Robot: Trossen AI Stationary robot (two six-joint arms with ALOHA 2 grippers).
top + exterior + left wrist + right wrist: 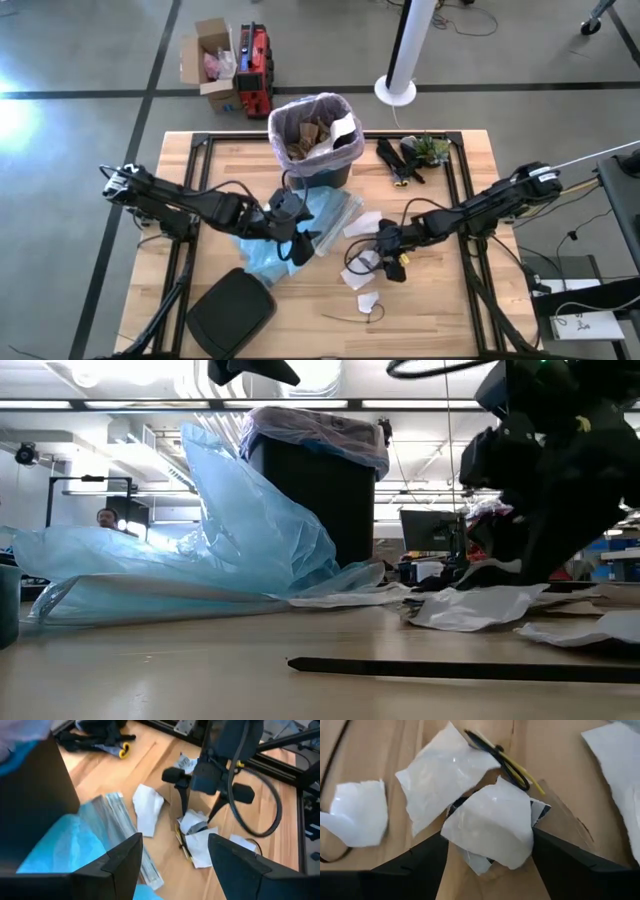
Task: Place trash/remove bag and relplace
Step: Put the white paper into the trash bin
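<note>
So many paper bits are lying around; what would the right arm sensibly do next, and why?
Probably close the right end effector on the white paper scrap. Its fingers straddle that scrap on the table, open on either side, and the lined bin still has room for it.

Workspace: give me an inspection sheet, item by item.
Surface: wooden table, black frame.
Job's things: bin, lined with the bag, holds brown paper; white scraps lie on the table.
Clutter: light blue bag, black lid, black and green items.
Grippers: left gripper open over the blue bag; right gripper open, straddling a white scrap.
Cables: black strap on the table.
Surroundings: cardboard box, red case, white pole base on the floor.
</note>
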